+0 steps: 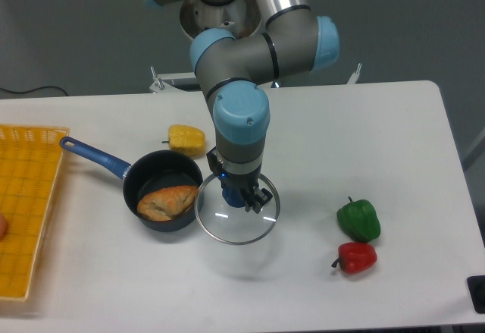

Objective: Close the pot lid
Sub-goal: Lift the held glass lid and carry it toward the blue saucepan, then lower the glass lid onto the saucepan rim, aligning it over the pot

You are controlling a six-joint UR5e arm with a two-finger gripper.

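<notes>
At frame centre the claw point(241, 200) gripped the lid point(236, 215) by its knob, just right of the pot point(163, 190), which held a pastry point(167, 202).

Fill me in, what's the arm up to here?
The gripper is over the centre of the lid, right at its knob; it has closed on it. The lid is held up just right of the pot. The pot is still uncovered, with a pastry inside. A yellow pepper, green pepper and red pepper lie on the table.
</notes>
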